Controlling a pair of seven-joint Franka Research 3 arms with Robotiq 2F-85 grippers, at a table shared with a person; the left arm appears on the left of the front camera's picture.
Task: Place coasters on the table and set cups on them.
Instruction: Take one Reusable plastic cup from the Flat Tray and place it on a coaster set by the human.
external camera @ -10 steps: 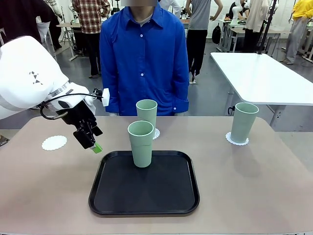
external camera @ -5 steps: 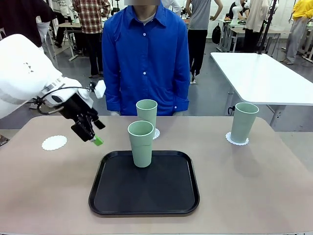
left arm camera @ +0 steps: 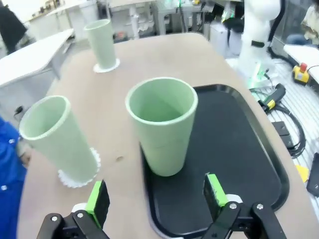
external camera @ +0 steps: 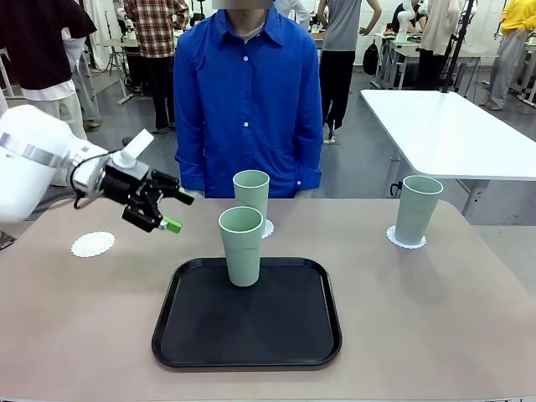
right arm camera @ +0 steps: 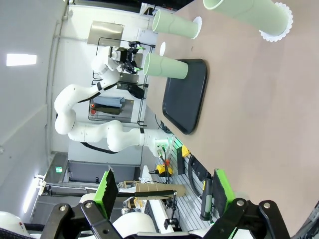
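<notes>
No legible text or labels.

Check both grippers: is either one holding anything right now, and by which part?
Nothing is held. The left gripper is open, fingers apart in the air short of the cup on the tray. The right gripper is open too, with nothing between its fingers.

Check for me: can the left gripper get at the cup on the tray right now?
Probably yes. The left gripper is open and aimed at the cup on the tray, with nothing between them.
</notes>
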